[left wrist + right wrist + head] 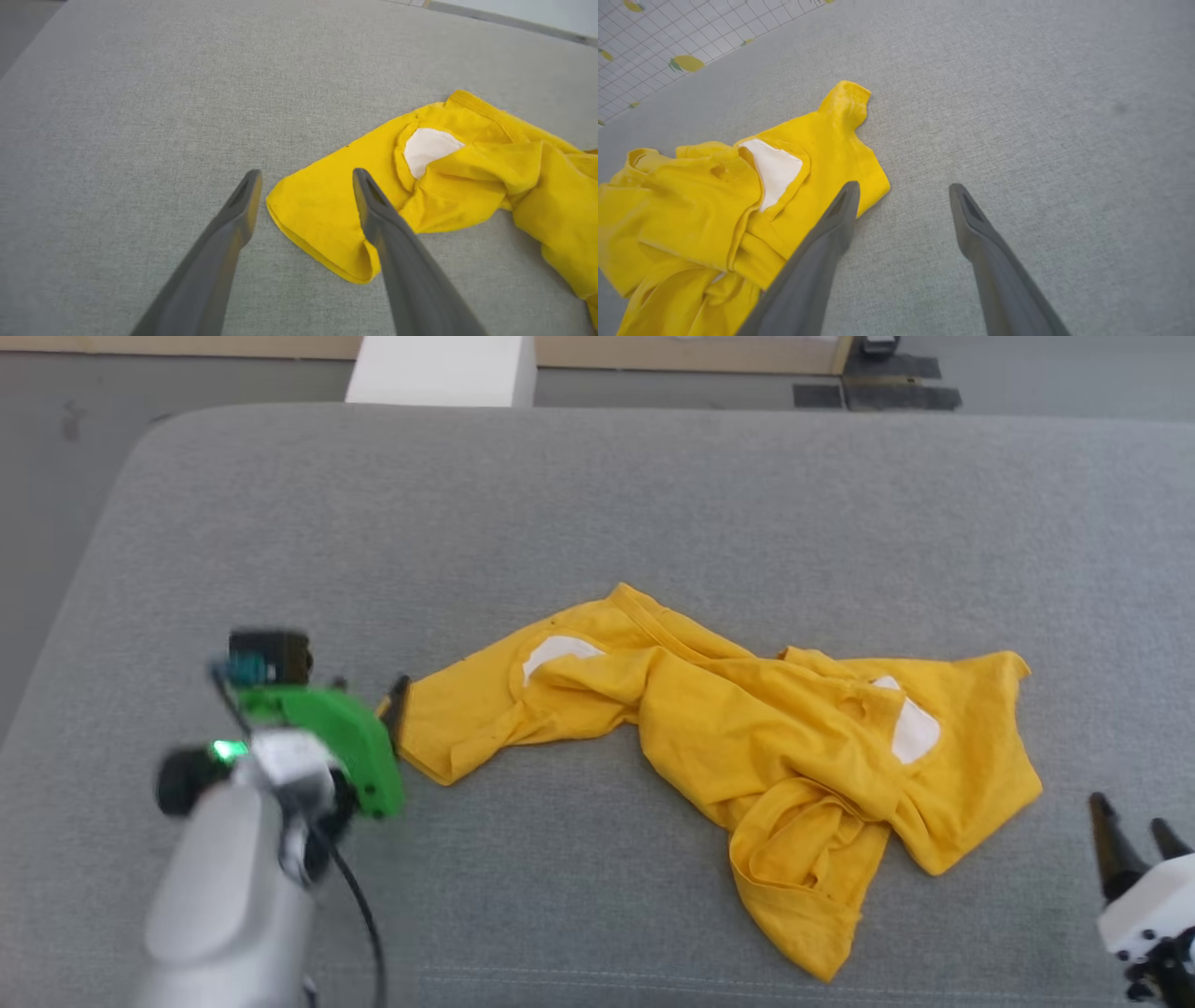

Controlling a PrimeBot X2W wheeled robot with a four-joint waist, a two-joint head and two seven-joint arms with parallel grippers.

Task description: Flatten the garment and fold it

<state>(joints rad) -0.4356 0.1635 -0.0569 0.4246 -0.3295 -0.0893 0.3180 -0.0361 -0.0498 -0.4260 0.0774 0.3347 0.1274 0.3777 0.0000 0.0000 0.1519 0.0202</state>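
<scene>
The mustard-yellow T-shirt (738, 728) lies crumpled and twisted on the grey cushion, two white print patches showing. My left gripper (306, 179) is open just over the shirt's left end (322, 219), one finger over the cloth and the other over bare cushion; nothing is pinched. In the head view its dark fingertip (397, 705) touches that left edge. My right gripper (1134, 817) is open at the lower right, apart from the shirt; in its wrist view the shirt (738, 200) lies left of the open fingers (840, 214).
The grey padded surface (597, 523) spreads wide behind and around the shirt. A white block (443, 369) and a wooden edge stand beyond its far side. A gridded cloth with lemon prints (658, 42) lies past the cushion's edge.
</scene>
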